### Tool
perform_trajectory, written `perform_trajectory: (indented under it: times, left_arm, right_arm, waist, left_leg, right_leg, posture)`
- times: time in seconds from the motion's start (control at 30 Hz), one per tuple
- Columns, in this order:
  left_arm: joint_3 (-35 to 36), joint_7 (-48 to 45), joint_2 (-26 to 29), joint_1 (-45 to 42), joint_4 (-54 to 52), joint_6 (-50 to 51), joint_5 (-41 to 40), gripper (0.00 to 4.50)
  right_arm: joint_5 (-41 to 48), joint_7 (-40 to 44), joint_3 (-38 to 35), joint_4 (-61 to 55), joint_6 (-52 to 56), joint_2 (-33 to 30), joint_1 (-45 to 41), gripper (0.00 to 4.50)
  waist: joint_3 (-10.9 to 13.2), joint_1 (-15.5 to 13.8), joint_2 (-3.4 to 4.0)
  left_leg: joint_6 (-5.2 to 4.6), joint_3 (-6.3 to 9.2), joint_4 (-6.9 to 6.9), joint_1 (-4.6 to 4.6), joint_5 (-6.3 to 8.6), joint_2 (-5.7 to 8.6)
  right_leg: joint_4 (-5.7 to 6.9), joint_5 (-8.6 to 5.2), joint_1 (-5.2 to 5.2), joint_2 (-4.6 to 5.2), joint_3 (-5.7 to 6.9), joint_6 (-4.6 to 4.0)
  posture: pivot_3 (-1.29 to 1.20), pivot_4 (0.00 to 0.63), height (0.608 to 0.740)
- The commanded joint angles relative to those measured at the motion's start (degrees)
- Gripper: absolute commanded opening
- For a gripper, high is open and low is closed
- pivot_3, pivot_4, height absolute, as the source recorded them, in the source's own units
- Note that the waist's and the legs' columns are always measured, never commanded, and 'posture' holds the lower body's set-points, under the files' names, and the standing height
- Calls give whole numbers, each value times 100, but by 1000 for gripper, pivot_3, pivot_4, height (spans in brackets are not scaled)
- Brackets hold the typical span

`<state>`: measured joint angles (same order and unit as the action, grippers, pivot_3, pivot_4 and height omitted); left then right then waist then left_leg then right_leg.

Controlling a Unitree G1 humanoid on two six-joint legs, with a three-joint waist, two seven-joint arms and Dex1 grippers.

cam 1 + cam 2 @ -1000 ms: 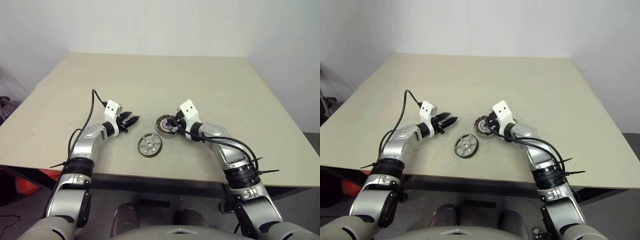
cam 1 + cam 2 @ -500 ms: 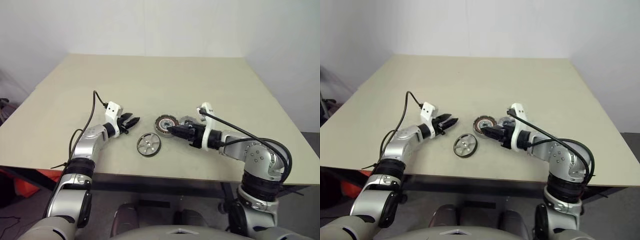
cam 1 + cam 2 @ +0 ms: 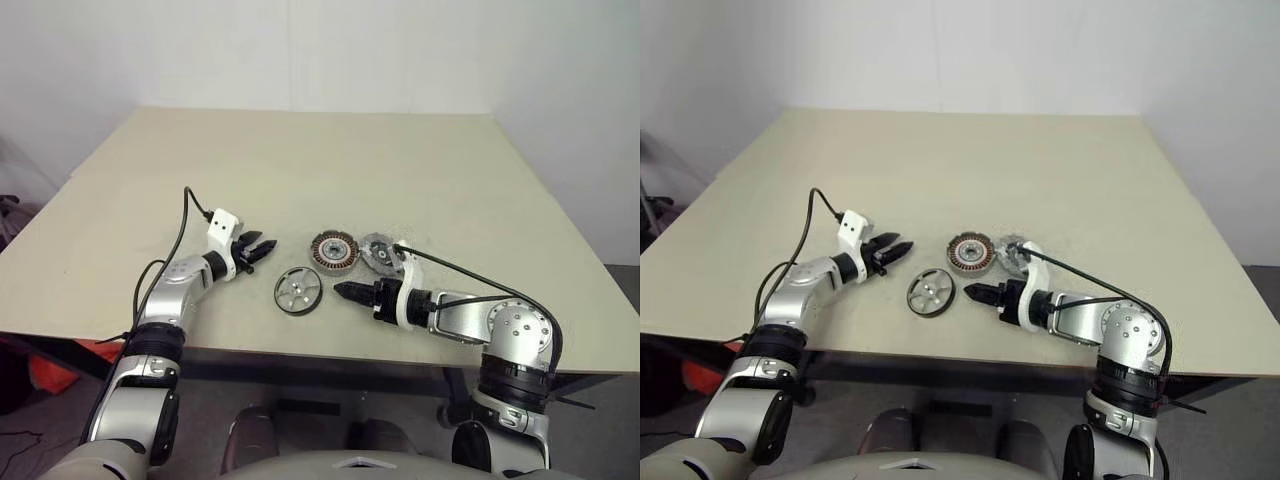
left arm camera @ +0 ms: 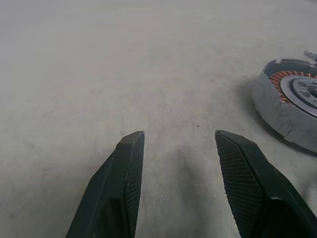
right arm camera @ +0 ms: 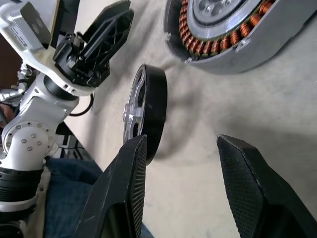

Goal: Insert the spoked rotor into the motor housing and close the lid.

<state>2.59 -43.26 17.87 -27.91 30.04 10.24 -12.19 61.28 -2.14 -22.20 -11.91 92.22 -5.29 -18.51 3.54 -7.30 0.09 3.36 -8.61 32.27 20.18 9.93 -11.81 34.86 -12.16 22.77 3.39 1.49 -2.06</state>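
The spoked rotor (image 3: 298, 291) lies tilted on the table near the front edge, a dark wheel with a pale hub. Behind it and to its right sits the motor housing (image 3: 333, 249), copper windings showing, and the notched grey lid (image 3: 381, 252) lies close against the housing's right side. My right gripper (image 3: 342, 292) hovers low just right of the rotor, pointing left at it, open and empty. The right wrist view shows the rotor (image 5: 146, 111) ahead of the fingers (image 5: 124, 193) and the housing (image 5: 233, 25) beyond. My left gripper (image 3: 266, 244) is open, left of the housing (image 4: 290, 99).
The tan table (image 3: 300, 160) stretches wide and bare behind the parts. Its front edge runs just below the rotor and my right forearm. A black cable (image 3: 185, 215) loops above my left arm.
My right gripper let go at the housing, drew back toward the front edge and rolled over, now open beside the rotor. The lid now shows beside the housing. The left arm kept still.
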Motion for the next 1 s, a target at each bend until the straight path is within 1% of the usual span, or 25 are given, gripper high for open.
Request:
perform_trajectory:
  times: [0.03, 0.17, 0.27, 0.47, 0.67, 0.77, 0.9, 0.93, 1.0]
  left_arm:
    - [54, -4, 83, 8, -284, 4, -61, 2434]
    - [63, -14, 101, 24, -340, 50, -80, 2434]
    - [63, -33, 110, 29, -386, 84, -95, 2434]
    - [69, -46, 132, 64, -478, 139, -118, 2434]
    - [80, -17, 139, 77, -507, 164, -120, 2434]
    - [81, -3, 135, 76, -510, 160, -119, 2434]
    - [81, 10, 128, 62, -485, 146, -116, 2434]
    - [80, 11, 125, 57, -476, 143, -115, 2434]
    - [74, 16, 111, 47, -451, 133, -111, 2434]
  right_arm:
    - [522, -469, 66, 53, 28, 69, -119, 2276]
    - [721, -777, 111, 227, 28, 225, -172, 2276]
    - [681, -891, 141, 364, 28, 358, -222, 2276]
    - [244, -758, 56, 752, 14, 505, -408, 2276]
    - [-93, -608, 38, 867, -33, 617, -538, 2276]
    - [-205, -539, -46, 836, -30, 638, -595, 1641]
    - [-185, -474, -149, 807, 28, 581, -658, 314]
    - [-136, -470, -170, 803, 28, 567, -670, 200]
    - [38, -486, -211, 755, 28, 518, -690, 202]
  waist:
    - [0, 1, 0]
    - [0, 1, 0]
    - [0, 3, 0]
    - [0, 3, 0]
    - [0, 3, 0]
    - [0, 3, 0]
    - [0, 2, 0]
    - [0, 2, 0]
    - [0, 2, 0]
  left_leg:
    - [0, 0, 0, 0, 0, 0]
    - [2, 0, 0, -1, -1, 0]
    - [2, 0, 0, 1, -1, 0]
    - [2, 0, -1, 5, -1, 0]
    - [4, 0, -3, 5, -2, 0]
    - [4, 0, -3, 6, -2, 0]
    - [4, 0, -4, 6, -2, 0]
    - [4, 0, -4, 6, -2, 0]
    - [4, 0, -4, 6, -2, 0]
  right_leg:
    - [0, 0, 0, 0, 0, 1]
    - [0, -1, 0, 1, 0, 2]
    - [-1, -1, 2, 0, 0, 2]
    - [-3, -1, 4, 1, 0, 3]
    - [-3, -1, 5, 0, 0, 4]
    - [-3, -1, 6, 0, 0, 4]
    - [-3, -1, 6, 0, 0, 4]
    - [-3, -1, 6, 0, 0, 4]
    - [-3, -1, 6, 0, 0, 4]
  posture:
    - [0, 0, 740]
    - [0, 0, 740]
    - [0, 0, 740]
    - [0, 0, 740]
    - [0, 0, 740]
    - [0, 0, 740]
    - [0, 0, 740]
    - [0, 0, 740]
    - [0, 0, 740]
